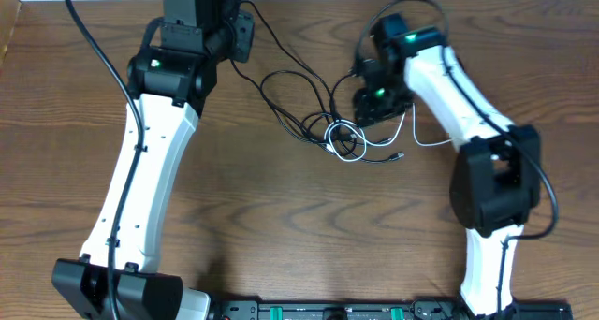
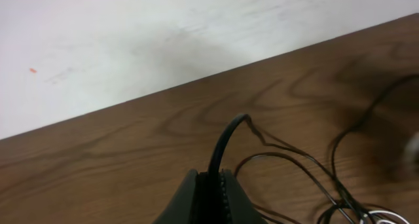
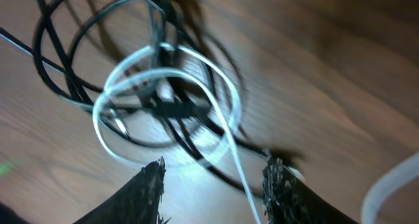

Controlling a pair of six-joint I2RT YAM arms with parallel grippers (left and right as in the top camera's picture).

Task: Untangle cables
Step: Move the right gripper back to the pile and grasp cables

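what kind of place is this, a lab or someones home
Probably a robotics lab bench, not a home: a white left arm and right arm stand at a wood-grain table, a tangle of cables lies between them, and there is a plain white wall behind.

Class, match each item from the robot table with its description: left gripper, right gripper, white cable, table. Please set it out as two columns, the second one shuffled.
Column one
1. left gripper
2. right gripper
3. white cable
4. table

Column two
A. looped among the black cables
B. jaws apart, nothing clamped
C. brown wood grain
D. jaws shut on a black strand

Pairs: 1-D, 2-B, 3-A, 4-C
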